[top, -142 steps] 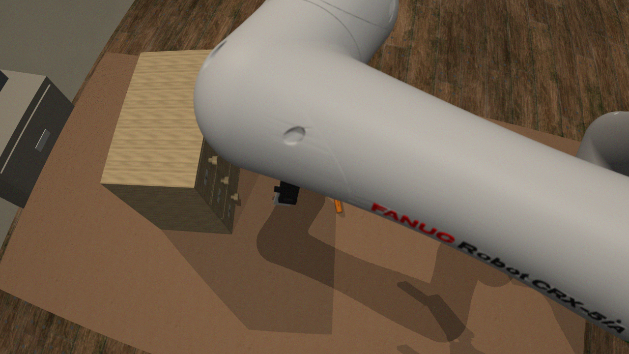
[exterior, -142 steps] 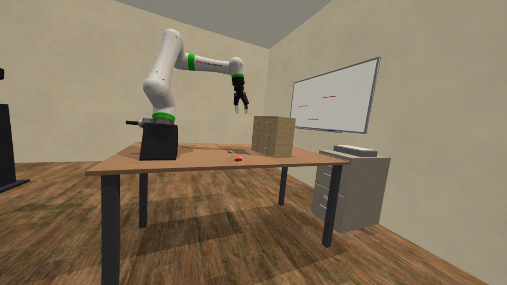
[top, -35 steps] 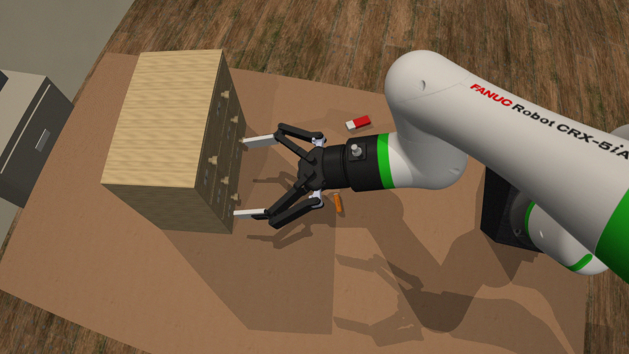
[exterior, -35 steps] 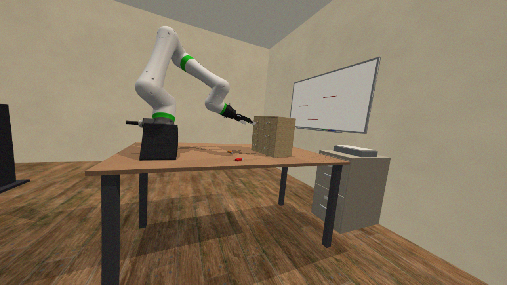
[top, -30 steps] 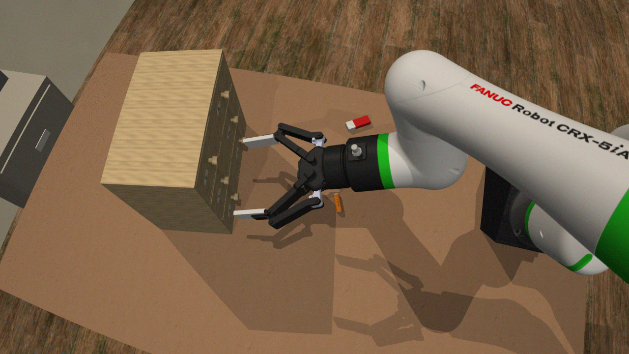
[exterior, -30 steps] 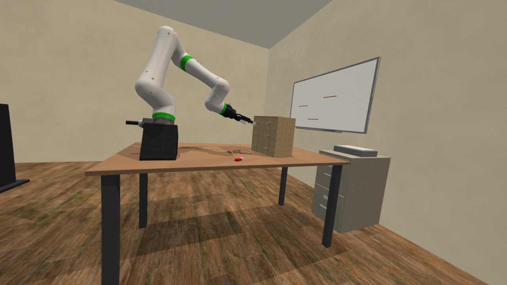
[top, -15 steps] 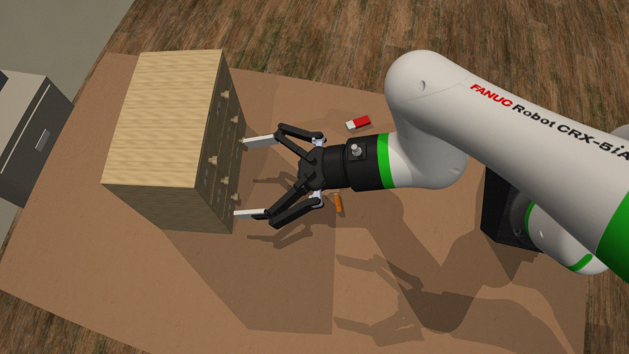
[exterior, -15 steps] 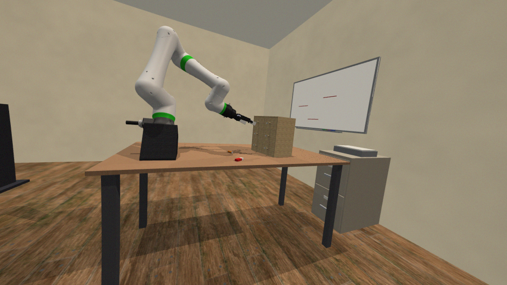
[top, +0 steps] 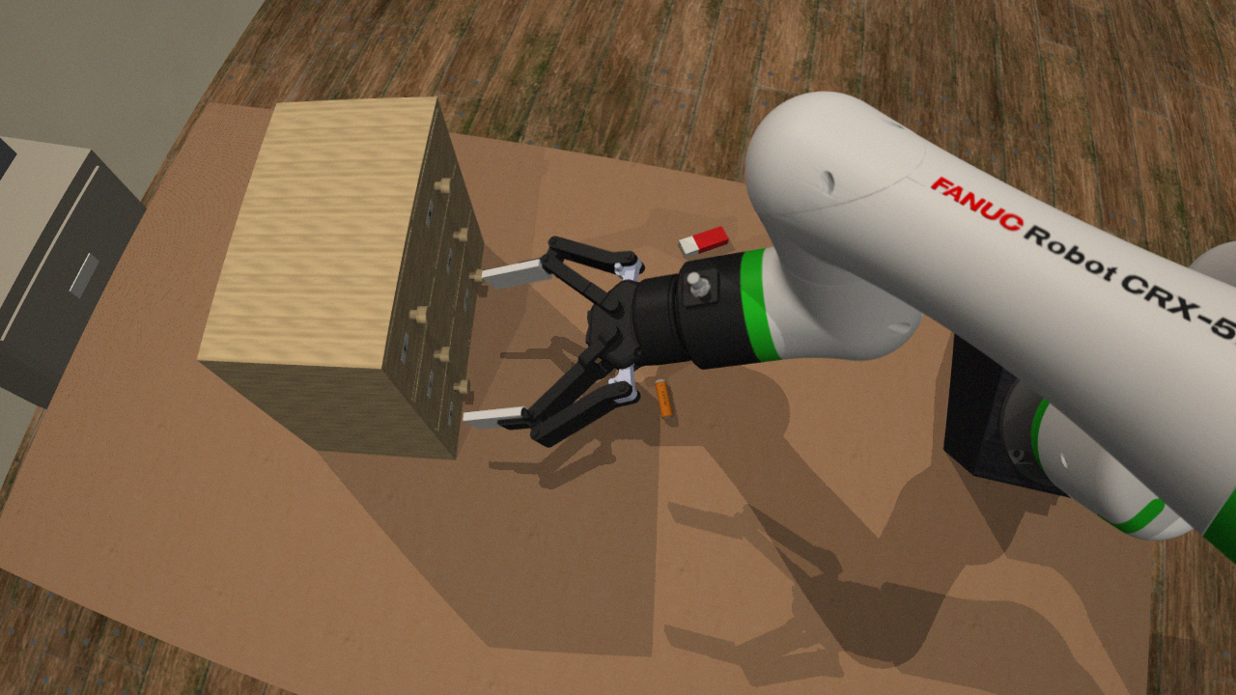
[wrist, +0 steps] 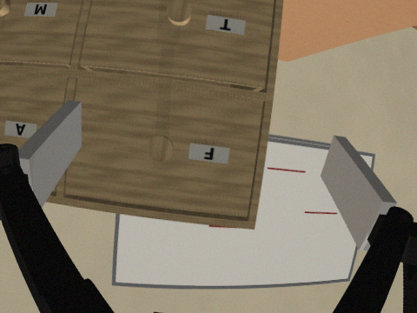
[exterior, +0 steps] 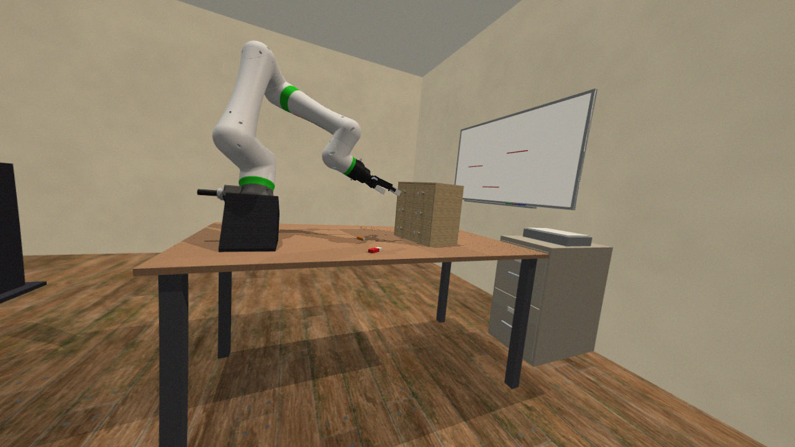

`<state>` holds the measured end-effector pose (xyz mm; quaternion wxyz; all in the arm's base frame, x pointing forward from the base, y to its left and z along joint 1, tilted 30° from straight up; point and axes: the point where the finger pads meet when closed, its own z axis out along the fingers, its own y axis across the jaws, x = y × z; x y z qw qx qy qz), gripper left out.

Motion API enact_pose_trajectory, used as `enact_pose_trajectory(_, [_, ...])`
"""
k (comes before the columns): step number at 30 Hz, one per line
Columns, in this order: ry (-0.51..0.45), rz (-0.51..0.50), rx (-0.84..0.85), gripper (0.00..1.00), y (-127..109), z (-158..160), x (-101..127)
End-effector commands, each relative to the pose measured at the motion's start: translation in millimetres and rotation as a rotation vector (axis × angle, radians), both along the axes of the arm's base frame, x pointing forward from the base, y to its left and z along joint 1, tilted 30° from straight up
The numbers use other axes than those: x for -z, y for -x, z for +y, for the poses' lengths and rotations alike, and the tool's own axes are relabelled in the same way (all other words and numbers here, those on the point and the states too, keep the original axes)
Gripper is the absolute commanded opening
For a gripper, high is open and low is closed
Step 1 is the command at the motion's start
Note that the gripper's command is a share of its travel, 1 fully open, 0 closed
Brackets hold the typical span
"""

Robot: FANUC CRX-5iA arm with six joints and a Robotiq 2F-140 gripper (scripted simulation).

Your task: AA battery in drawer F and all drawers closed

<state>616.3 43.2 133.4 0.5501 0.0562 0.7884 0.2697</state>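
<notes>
While the gripper [top: 489, 346] is held wide open and empty before the chest [top: 323, 259], drawer F [wrist: 162, 169] is shut. Its knob [wrist: 160, 149] should be centred between the fingers and the drawer drawn under half out. The AA battery [top: 663, 398] is left on the table [top: 259, 562].

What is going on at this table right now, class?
A white robot arm reaches its gripper, open wide and holding nothing, toward the front of a small wooden chest. In the wrist view the drawer marked F lies ahead, shut like those around it. The AA battery lies on the table behind the gripper, and a red and white eraser-like block lies nearby.
</notes>
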Motion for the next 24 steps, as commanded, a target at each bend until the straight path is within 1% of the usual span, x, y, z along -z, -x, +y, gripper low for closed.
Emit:
enact_pose_trajectory(1, [0.008,0.038,-0.021,1.0,3,-2,-3])
enact_pose_trajectory(8, [0.029,0.122,-0.07,1.0,11,-8,-9])
enact_pose_trajectory(10, [0.029,0.122,-0.07,1.0,11,-8,-9])
enact_pose_trajectory(14, [0.044,0.184,-0.106,1.0,17,-12,-13])
enact_pose_trajectory(19, [0.068,0.281,-0.161,1.0,27,-18,-21])
enact_pose_trajectory(24, [0.103,0.423,-0.243,1.0,40,-28,-31])
